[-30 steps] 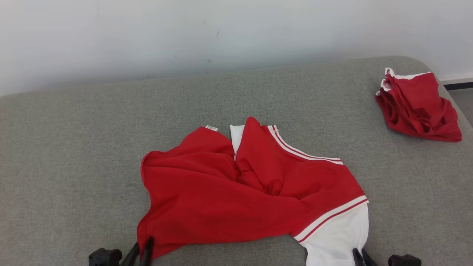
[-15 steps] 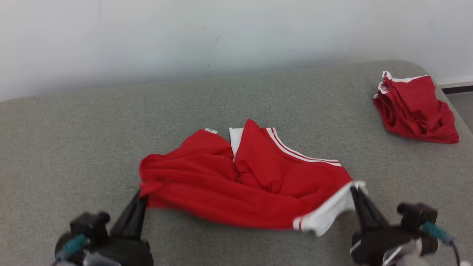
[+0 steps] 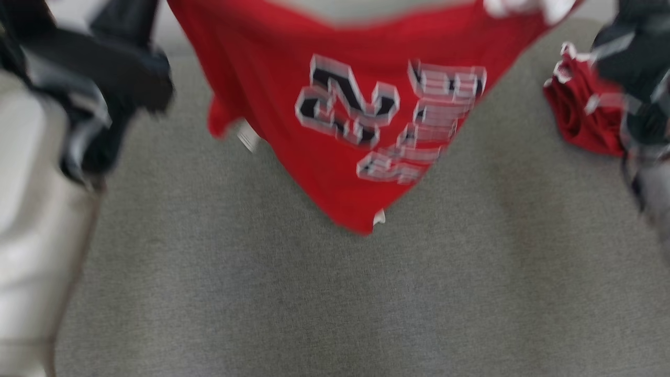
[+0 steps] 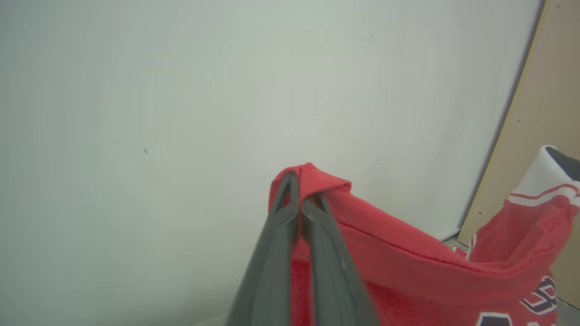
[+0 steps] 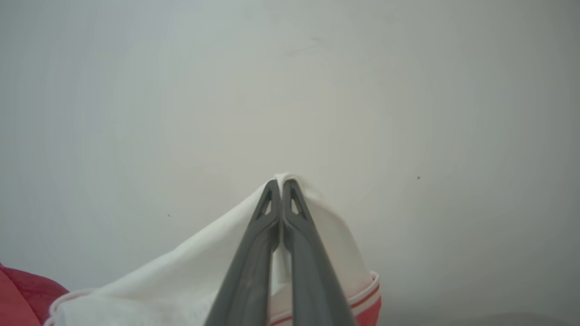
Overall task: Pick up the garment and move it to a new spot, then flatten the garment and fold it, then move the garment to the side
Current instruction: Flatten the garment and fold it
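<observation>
The garment (image 3: 293, 104), a red jersey with dark white-outlined lettering, hangs in the air above the grey surface, stretched between both grippers and sagging to a point in the middle. In the left wrist view my left gripper (image 4: 300, 192) is shut on a red fold of the garment (image 4: 408, 271). My right gripper (image 5: 281, 184) is shut on the white sleeve of the garment (image 5: 181, 285). In the blurred head view the dark bulk of the left arm (image 3: 89, 78) fills the upper left and the right arm (image 3: 638, 78) the upper right.
Another bunched red garment (image 3: 581, 115) with white edging lies at the far right of the grey padded surface (image 3: 335, 293). A pale wall (image 4: 181, 113) stands behind. A tan panel (image 4: 543, 90) shows beside the wall in the left wrist view.
Both grippers shut on the garment's near edge and lifted it off the surface; it now hangs with the lettering showing. The head view has also shifted.
</observation>
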